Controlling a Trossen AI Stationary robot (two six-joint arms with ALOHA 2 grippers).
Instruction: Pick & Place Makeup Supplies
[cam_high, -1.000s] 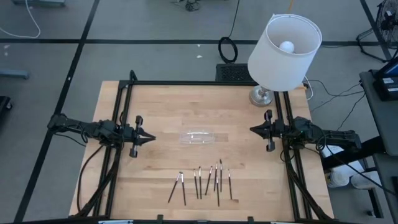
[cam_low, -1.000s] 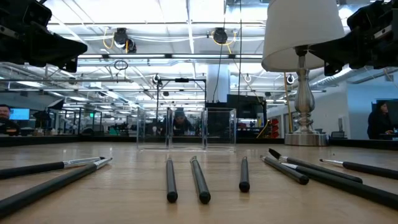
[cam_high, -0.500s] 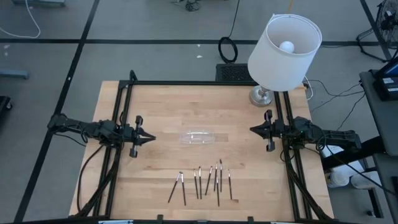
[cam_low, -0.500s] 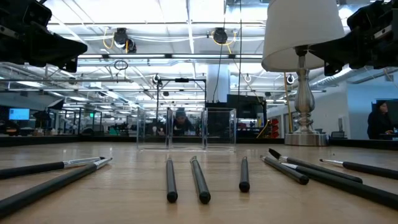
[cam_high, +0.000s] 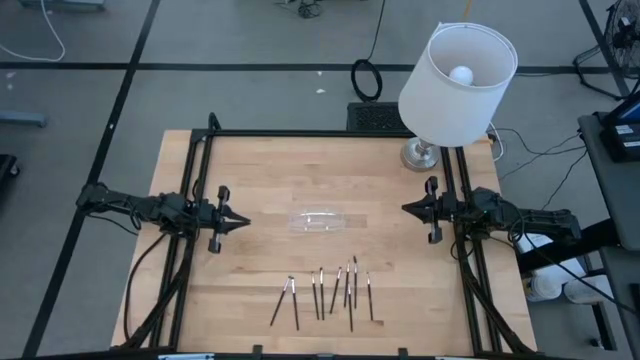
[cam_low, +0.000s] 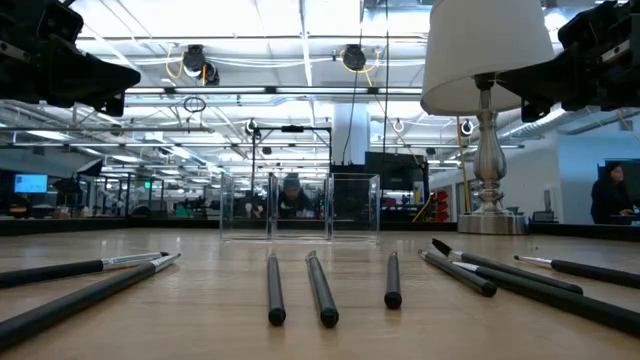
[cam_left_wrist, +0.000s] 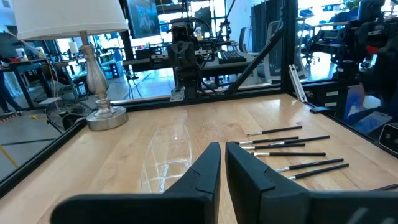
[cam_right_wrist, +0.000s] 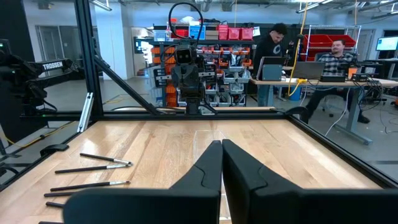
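Several thin dark makeup sticks (cam_high: 330, 293) lie side by side flat on the wooden table near its front edge; they also show in the low view (cam_low: 320, 290) and in both wrist views (cam_left_wrist: 286, 149) (cam_right_wrist: 93, 168). A small clear plastic tray (cam_high: 318, 220) rests at the table's middle. My left gripper (cam_high: 243, 222) hovers level at the left side, pointing at the tray, its fingers (cam_left_wrist: 211, 163) close together with nothing between them. My right gripper (cam_high: 404, 208) hovers level at the right side, shut and empty (cam_right_wrist: 222, 146).
A lamp with a white shade (cam_high: 458, 70) stands on its metal base (cam_high: 420, 154) at the far right corner. Black frame rails (cam_high: 200, 190) run along the table's left, right and far edges. Bare wood lies between tray and sticks. People (cam_right_wrist: 273, 50) sit beyond the table.
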